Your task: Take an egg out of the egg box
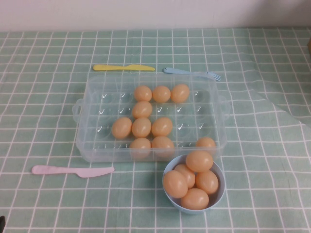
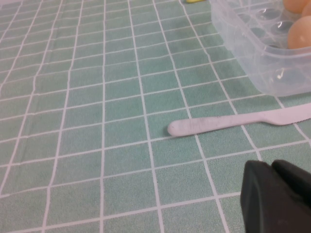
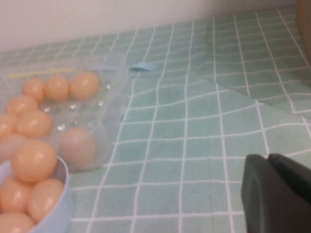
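Egg box (image 1: 92,141) at tabletop (image 1: 43,204) centre, ten eggs inside (five more in blue bowl (image 1: 217,196) at 5 o'clock). Right end effector (image 3: 277,194) closed, empty. Left end effector (image 2: 274,194) near white knife (image 2: 233,122); opening: cannot tell.

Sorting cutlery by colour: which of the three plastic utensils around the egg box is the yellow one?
The yellow knife, lying behind the egg box at its far left. The fork beside it is light blue; the knife in front is pale pink.

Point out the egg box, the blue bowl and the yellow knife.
egg box (image 1: 97,145), high view, bare front-left floor of the box.
blue bowl (image 1: 217,198), high view, right rim.
yellow knife (image 1: 124,67), high view, middle of the knife.
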You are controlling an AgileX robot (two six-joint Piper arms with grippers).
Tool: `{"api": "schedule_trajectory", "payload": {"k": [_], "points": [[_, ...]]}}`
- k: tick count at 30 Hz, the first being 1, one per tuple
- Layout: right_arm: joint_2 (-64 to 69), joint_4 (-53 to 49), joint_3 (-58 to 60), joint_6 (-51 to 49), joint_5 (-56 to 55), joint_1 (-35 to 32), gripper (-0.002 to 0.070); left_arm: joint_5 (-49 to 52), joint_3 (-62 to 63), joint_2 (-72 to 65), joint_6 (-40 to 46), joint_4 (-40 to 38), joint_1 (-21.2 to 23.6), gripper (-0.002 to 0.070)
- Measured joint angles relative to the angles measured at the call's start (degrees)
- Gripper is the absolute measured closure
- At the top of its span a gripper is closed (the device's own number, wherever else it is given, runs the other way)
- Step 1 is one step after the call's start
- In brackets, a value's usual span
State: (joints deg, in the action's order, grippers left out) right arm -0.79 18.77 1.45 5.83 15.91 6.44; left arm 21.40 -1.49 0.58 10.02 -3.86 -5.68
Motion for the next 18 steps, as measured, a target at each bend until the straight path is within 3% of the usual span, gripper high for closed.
{"api": "schedule_trajectory", "payload": {"k": [9,18], "points": [[0.00,16.56,0.00,0.00,-9.57,0.00,0.0694,0.00,0.00,0.00,0.00,0.00,0.00,0.0678],[0.00,19.51,0.00,3.88,-11.24,0.00,0.0694,0.00,0.00,0.00,0.00,0.00,0.00,0.0678]]}}
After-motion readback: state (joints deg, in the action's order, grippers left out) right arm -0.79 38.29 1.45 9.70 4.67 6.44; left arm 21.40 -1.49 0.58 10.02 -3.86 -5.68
